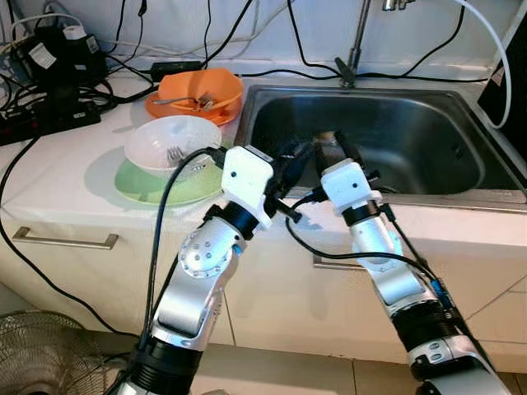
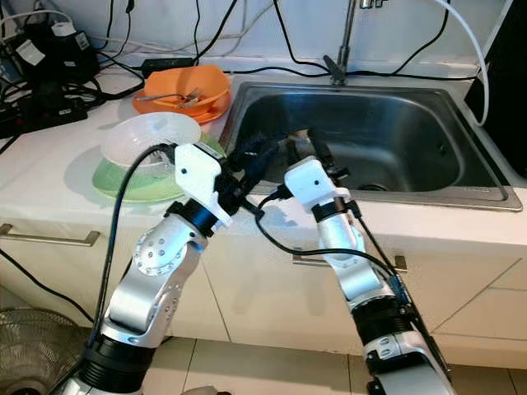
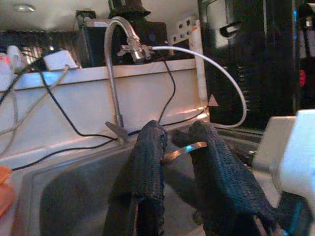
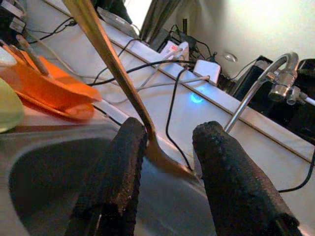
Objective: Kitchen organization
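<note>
On the left of the counter a clear bowl (image 1: 171, 142) with a fork (image 1: 175, 154) in it sits on a pale green plate (image 1: 140, 186), and behind it an orange bowl (image 1: 198, 92) holds more cutlery. To their right lies the steel sink (image 1: 428, 140), with the faucet (image 1: 356, 41) rising at its back edge.

Both arms meet over the sink's front-left corner. The left gripper (image 3: 178, 147) has its two black fingers pinched on one end of a thin metal utensil, a spoon (image 4: 123, 88) by the look of it; the left wrist view shows a slim shiny strip caught between the pads. The right gripper (image 4: 167, 147), just to the right, has its fingers spread, and the spoon's wide end lies in the gap between them, near one pad; whether it touches is hard to say.

So the spoon bridges the two grippers, its long axis running roughly from the left gripper across to the right one, above the sink basin. It looks like a slender, golden-toned metal piece, smooth and likely slippery. This reads as a hand-over: the right gripper is placed to close on its end, and the grip would need to be firm before the left lets go, or the spoon may fall into the sink
</note>
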You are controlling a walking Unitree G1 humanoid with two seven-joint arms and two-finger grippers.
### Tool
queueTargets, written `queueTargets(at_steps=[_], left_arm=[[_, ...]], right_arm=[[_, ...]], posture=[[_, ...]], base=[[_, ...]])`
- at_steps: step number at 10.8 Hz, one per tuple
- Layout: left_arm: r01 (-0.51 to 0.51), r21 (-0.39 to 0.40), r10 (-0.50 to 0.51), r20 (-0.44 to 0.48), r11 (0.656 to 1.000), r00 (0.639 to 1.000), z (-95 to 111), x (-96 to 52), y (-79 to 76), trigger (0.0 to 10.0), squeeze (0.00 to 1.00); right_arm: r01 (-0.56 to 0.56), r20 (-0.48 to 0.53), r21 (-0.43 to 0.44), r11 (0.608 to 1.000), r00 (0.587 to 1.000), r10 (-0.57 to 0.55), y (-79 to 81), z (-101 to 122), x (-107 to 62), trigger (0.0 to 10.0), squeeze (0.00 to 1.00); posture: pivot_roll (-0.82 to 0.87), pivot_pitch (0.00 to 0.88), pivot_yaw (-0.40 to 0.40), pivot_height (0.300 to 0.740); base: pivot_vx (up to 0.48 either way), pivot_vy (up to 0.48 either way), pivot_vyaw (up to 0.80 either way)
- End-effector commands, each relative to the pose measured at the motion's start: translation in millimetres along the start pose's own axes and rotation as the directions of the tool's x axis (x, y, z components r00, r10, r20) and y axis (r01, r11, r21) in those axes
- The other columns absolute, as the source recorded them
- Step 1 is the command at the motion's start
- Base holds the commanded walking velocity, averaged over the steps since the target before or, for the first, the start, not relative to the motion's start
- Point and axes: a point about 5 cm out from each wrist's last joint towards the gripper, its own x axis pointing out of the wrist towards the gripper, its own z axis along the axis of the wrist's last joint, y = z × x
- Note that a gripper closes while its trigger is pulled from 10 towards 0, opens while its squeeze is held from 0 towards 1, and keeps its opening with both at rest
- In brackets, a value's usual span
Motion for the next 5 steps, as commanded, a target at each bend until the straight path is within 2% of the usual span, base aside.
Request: queueTargets(at_steps=[1, 2, 5], left_arm=[[0.022, -0.011, -0.022, -0.012, 1.0, 1.0, -2.3, 0.6, -2.5, 10.0, 0.0], [0.029, -0.005, -0.029, -0.009, 1.0, 1.0, -2.7, 1.9, -4.6, 10.0, 0.0], [0.019, -0.002, -0.019, -0.012, 1.0, 1.0, -3.4, 1.8, -3.1, 10.0, 0.0]], right_arm=[[-0.011, 0.022, 0.005, 1.0, 1.0, 0.011, 3.6, 5.5, 1.3, 10.0, 0.0], [-0.042, 0.041, 0.015, 0.999, 0.998, 0.041, 12.4, 9.9, -0.1, 10.0, 0.0], [-0.047, 0.053, 0.034, 0.998, 0.998, 0.045, 17.4, 14.0, -0.2, 10.0, 0.0]], posture=[[0.08, 0.0, 0.07, 0.74], [0.08, 0.0, 0.07, 0.74], [0.08, 0.0, 0.066, 0.74]], base=[[0.0, 0.0, 0.0], [0.0, 0.0, 0.0], [0.0, 0.0, 0.0]])
